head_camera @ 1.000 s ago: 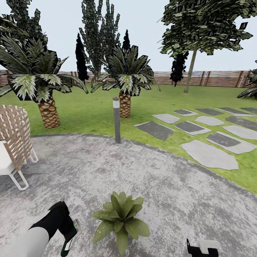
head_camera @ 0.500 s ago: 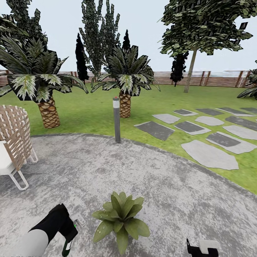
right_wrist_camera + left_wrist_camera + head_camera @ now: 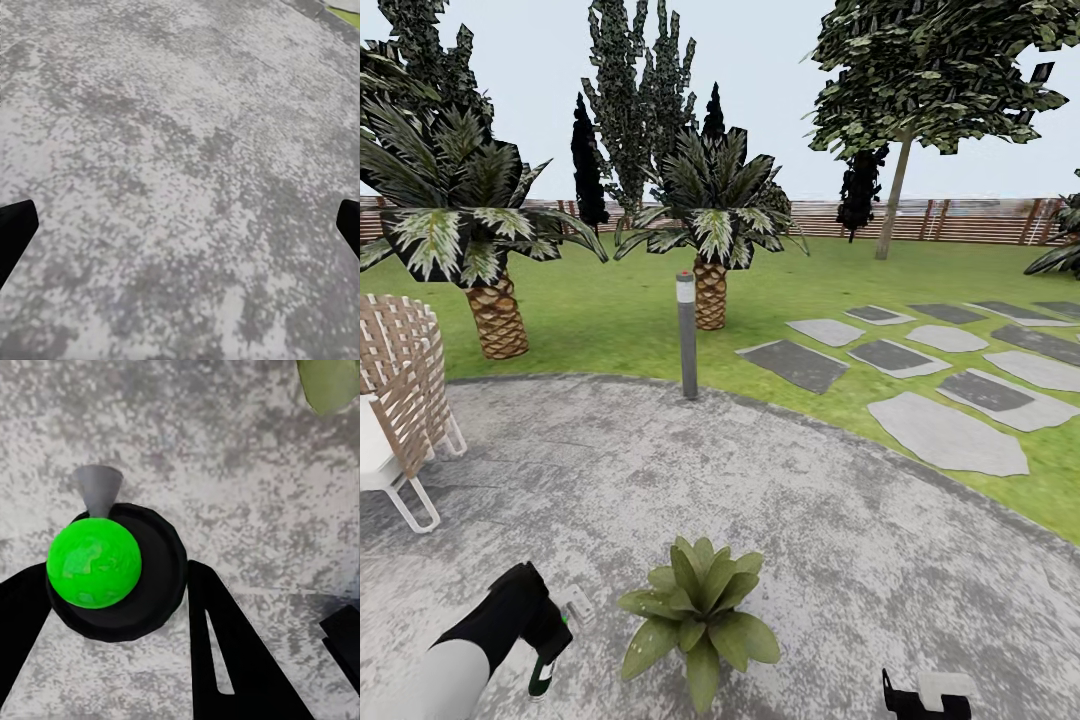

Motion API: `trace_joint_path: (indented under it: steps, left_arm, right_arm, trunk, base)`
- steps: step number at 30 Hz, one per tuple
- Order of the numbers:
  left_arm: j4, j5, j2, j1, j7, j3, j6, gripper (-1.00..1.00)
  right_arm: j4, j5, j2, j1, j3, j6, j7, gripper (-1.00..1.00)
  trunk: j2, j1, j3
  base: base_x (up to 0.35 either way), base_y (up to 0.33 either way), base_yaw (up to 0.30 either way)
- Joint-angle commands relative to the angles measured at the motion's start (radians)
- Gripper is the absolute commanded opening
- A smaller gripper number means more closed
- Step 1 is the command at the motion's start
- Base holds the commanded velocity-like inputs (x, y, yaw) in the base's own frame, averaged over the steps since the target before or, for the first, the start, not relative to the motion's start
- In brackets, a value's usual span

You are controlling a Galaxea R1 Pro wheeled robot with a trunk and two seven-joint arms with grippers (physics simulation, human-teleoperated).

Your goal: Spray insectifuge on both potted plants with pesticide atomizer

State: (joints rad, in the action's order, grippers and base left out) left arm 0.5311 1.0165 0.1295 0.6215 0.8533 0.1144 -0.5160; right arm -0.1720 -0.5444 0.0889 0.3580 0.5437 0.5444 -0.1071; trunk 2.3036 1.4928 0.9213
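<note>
Atomizer [image 3: 112, 570] with glossy green dome clamped in left claw [image 3: 112, 660], right claw [image 3: 180, 232] spread wide over speckled paving [image 3: 840, 520].

The atomizer [image 3: 112, 570] sits between the left gripper's [image 3: 120, 660] black fingers [image 3: 225, 652], green cap up, grey nozzle over speckled paving [image 3: 225, 457]; a leaf [image 3: 330, 382] at the edge.

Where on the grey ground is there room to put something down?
Bare speckled grey paving lies open between the low broad-leaved green potted plant and the tall grey bollard lamp, and on towards the lawn. It is crowded beside the plant, where the left pincer grips the green-topped spray bottle.
</note>
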Motion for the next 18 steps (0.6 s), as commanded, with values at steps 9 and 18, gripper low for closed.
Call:
trace_joint_path:
  steps: [9, 18]
  left_arm:
    - [0.055, 0.011, 0.006, -0.006, -0.032, -0.005, -0.006, -1.0]
    - [0.049, 0.006, -0.005, -0.006, -0.069, 0.003, -0.002, -1.0]
  right_arm:
    - [0.002, -0.011, 0.0, 0.001, 0.004, 0.003, -0.005, 1.0]
    - [0.002, -0.011, 0.0, 0.001, 0.004, 0.003, -0.003, 1.0]
  trunk:
    - [0.0, 0.0, 0.001]
    - [0.0, 0.0, 0.001]
  base:
    - [0.0, 0.0, 0.0]
    - [0.0, 0.0, 0.0]
